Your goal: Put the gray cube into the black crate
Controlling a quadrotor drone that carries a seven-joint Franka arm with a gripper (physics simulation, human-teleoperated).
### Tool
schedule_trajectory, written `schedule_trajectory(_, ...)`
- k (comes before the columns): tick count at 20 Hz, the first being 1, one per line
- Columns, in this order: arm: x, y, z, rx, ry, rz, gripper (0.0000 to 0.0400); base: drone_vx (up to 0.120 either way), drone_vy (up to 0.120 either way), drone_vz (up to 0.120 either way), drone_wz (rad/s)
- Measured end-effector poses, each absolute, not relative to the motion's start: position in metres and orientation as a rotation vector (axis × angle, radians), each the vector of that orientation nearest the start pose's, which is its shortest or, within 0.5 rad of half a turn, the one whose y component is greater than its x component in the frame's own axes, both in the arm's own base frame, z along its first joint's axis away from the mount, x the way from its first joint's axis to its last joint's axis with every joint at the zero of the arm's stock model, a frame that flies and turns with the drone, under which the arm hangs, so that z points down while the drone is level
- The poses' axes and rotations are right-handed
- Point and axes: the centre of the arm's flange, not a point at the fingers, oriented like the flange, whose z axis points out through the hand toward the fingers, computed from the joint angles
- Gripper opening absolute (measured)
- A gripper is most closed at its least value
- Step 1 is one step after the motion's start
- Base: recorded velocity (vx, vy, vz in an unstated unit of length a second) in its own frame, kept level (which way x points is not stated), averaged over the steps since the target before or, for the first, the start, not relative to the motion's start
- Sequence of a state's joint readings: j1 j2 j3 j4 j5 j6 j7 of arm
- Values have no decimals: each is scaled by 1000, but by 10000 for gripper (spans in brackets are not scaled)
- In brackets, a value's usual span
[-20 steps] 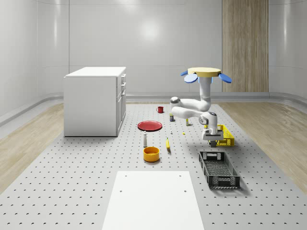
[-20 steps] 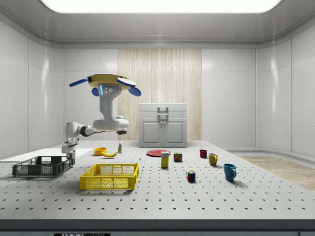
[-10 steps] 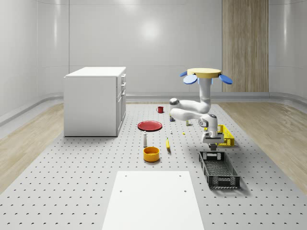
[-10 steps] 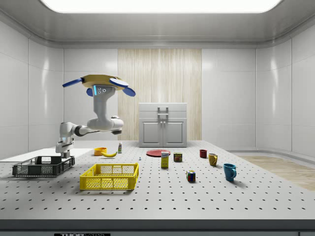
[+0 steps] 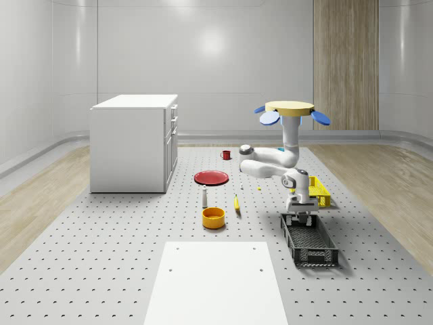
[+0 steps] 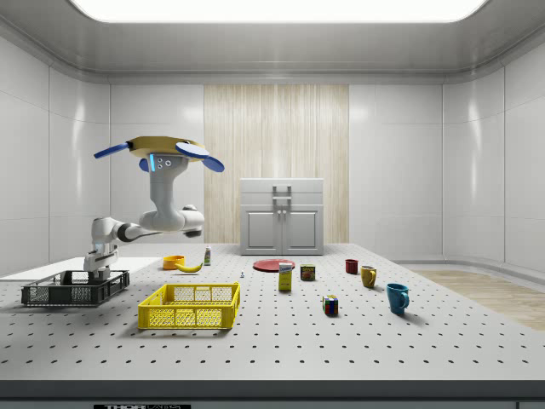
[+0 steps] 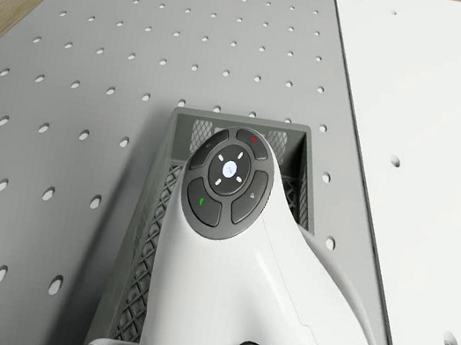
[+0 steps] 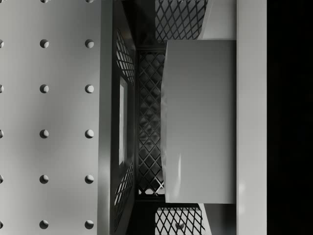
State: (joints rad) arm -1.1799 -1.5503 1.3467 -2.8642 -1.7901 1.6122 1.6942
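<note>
Wrist view: gray cube (image 8: pixel 200 122) pinched between the fingers above the black crate (image 8: pixel 146 122) mesh floor. Drone (image 5: pixel 289 108) hovers beside the crate's far end, gripper (image 5: pixel 300 218) at its rim.

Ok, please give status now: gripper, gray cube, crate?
Drone hovering beside the black crate. Gripper over crate's far end, shut on gray cube. Cube just above crate's mesh floor, not released. Nothing in the way.
</note>
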Motion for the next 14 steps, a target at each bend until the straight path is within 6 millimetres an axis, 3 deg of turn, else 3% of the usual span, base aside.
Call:
schedule_trajectory(6,307,0,499,1,-2,785,251,120,0,-120,0)
schedule_trajectory(14,307,0,499,1,-2,785,251,120,0,-5,0)
